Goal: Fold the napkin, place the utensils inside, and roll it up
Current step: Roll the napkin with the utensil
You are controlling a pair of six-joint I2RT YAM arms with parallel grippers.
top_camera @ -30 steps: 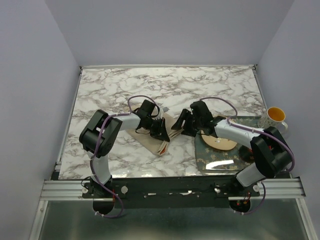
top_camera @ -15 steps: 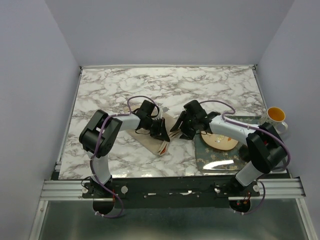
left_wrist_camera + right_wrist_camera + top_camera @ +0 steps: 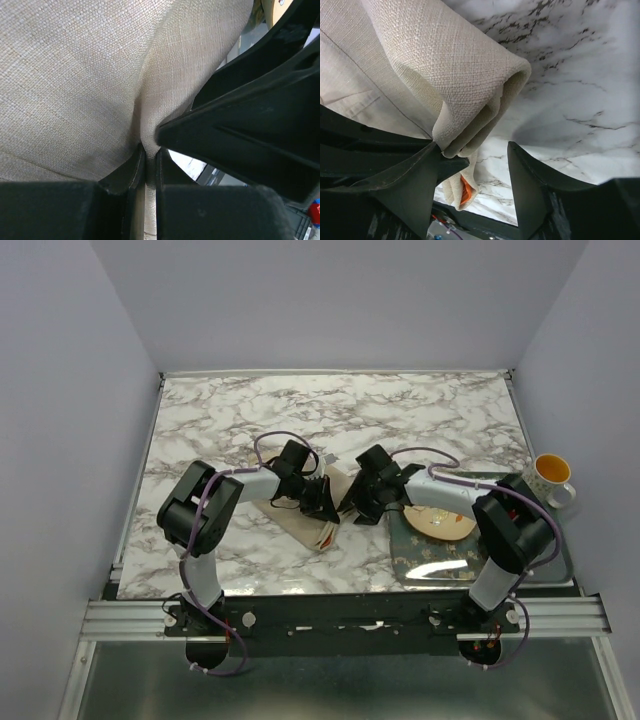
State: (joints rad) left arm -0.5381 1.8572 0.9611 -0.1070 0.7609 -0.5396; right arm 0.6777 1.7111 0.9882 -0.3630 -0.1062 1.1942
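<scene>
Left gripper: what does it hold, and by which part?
The left gripper holds the napkin, its shut fingers pinching a raised fold of the cloth.

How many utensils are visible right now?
1. An orange utensil, only a small bit of it showing, sits in the open end of the rolled napkin, seen from the right wrist. Others may be hidden inside the roll.

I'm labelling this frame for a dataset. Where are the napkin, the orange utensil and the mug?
napkin (image 3: 455, 75), right wrist view, on the rolled fold's outer cloth.
orange utensil (image 3: 465, 192), right wrist view, on the bit peeking out of the roll.
mug (image 3: 549, 471), top external view, on its yellow inside.
</scene>
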